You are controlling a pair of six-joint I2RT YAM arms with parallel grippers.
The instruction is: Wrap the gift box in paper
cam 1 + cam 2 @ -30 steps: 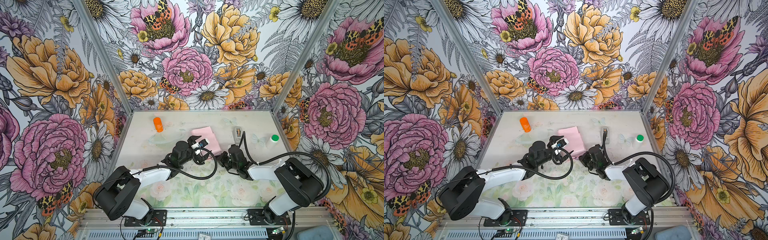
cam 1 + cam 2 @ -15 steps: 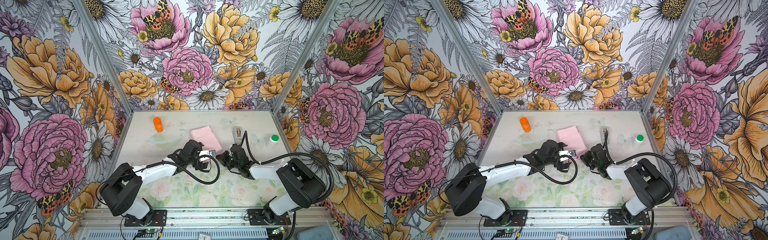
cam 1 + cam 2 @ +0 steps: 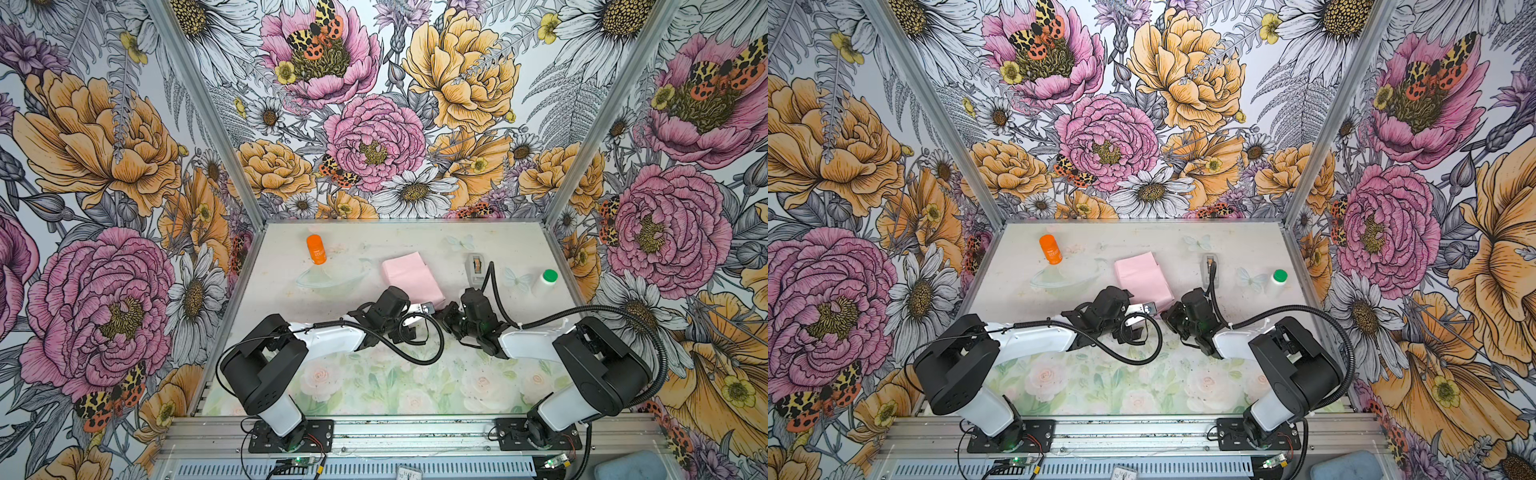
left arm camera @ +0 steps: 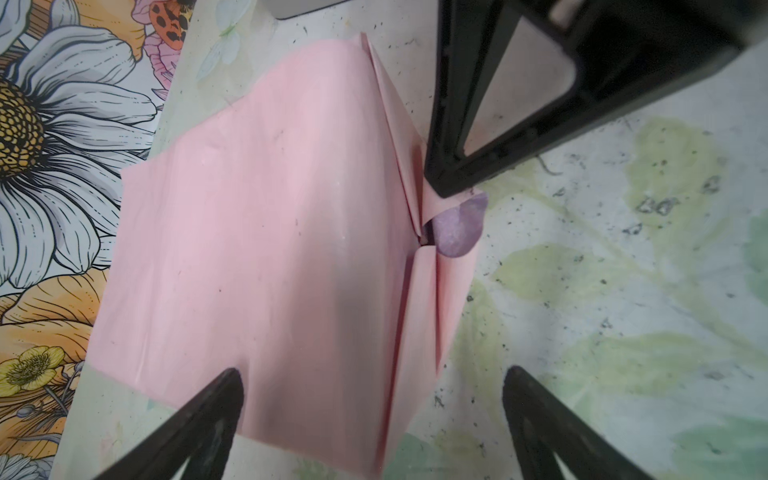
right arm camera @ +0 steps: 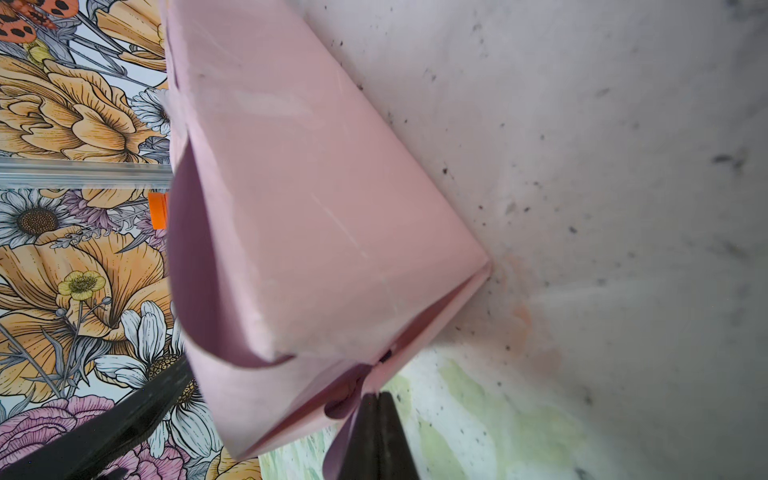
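The end-folding step is in hand. The large thin sheet of paper (image 3: 411,282), pale pink outside and lilac within, is lying wrapped around the gift box, which is hidden inside, toward the back of the floral-printed table (image 3: 478,374). The right gripper (image 5: 376,401), jaws fully closed, is pressing its tip at the loose near-end flap (image 4: 457,228); I cannot tell whether it is pinching paper. The left gripper (image 4: 374,372) is hovering over that end, jaws spread wide and empty. The next move is probably calling for that flap to be flattened against the end and secured.
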